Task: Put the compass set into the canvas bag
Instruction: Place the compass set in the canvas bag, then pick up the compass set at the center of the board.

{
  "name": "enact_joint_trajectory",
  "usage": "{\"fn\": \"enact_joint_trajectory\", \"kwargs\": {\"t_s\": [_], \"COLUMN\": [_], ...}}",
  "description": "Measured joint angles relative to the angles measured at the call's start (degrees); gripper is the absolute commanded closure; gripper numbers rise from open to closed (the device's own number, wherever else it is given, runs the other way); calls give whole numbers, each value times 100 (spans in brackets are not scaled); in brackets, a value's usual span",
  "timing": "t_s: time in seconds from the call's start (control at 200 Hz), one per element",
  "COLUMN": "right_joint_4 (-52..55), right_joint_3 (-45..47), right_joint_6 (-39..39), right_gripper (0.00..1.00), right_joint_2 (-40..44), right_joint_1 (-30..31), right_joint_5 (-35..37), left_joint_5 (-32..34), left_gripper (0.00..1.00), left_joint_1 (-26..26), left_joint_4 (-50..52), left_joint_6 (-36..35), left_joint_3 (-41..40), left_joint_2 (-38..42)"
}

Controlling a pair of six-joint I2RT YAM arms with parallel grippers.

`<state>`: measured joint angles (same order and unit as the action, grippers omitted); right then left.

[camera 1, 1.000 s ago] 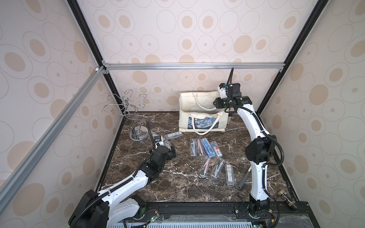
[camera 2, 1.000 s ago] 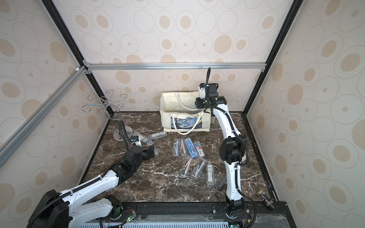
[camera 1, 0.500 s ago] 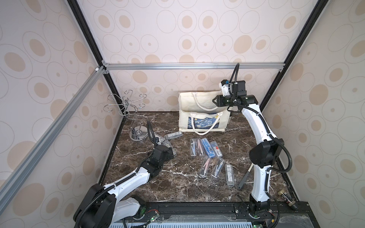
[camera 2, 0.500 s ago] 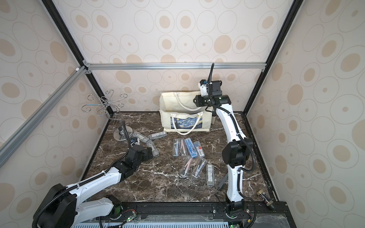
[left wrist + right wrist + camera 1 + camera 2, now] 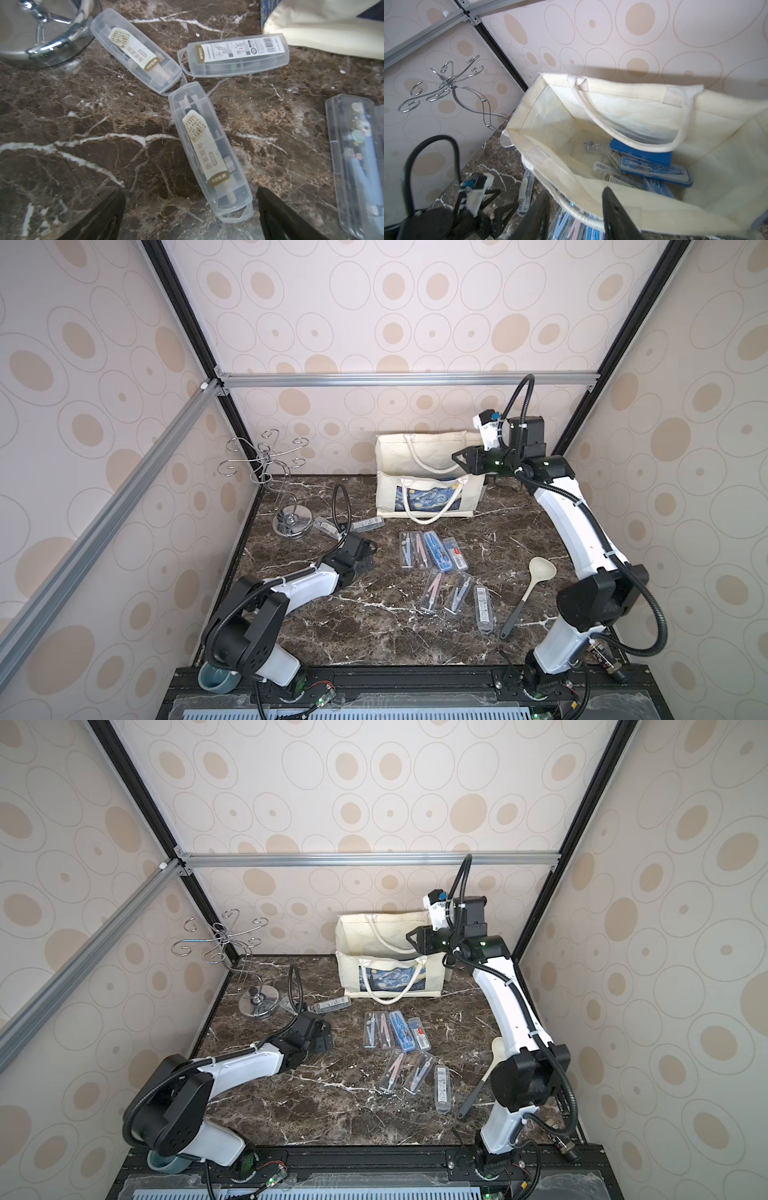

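1. The left fingers (image 5: 104, 216) stand wide apart, low over the tabletop (image 5: 83, 124). They flank one end of a compass set (image 5: 209, 151), a clear plastic case lying flat.
2. The right fingers (image 5: 614, 212) are apart and empty above the open canvas bag (image 5: 546, 116), where other cases (image 5: 654, 168) already lie.
3. The case looks light, stiff and slick. Pinching across its narrow width near the middle seems best, since an end grip could let it twist out.
4. More cases (image 5: 432, 556) lie mid-tabletop, and a chrome stand (image 5: 31, 31) sits nearby.
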<state>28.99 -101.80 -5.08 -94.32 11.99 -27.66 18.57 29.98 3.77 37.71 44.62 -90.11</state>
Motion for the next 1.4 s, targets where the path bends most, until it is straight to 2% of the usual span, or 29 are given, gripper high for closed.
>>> {"fn": "enact_joint_trajectory", "kwargs": {"t_s": [0.195, 0.38, 0.555, 0.615, 0.87, 1.17, 1.4], "right_joint_4": [-981, -1574, -1845, -1893, -1985, -2129, -2131], "right_joint_3": [2083, 3128, 3727, 3888, 4109, 4175, 4205], "right_joint_6": [-105, -177, -227, -249, -306, -350, -380], "right_gripper": [52, 51, 51, 51, 51, 51, 52], "right_joint_2": [1486, 2238, 2385, 2387, 2385, 2243, 1930], "right_joint_1": [0, 0, 31, 50, 138, 326, 767], "right_joint_5": [-20, -87, -219, -238, -363, -564, -553], "left_joint_5": [-267, -352, -352, -369, -459, -595, -929], "left_gripper": [15, 18, 36, 44, 60, 61, 60], "left_joint_1": [-39, -74, -81, -94, -111, -111, -109], "left_joint_4": [149, 157, 105, 94, -140, -632, -1174], "left_joint_6": [188, 310, 422, 457, 520, 295, -138], "left_joint_3": [450, 704, 734, 734, 625, -26, -723], "left_joint_2": [-804, -1088, -1147, -1147, -1082, -651, -57]}}
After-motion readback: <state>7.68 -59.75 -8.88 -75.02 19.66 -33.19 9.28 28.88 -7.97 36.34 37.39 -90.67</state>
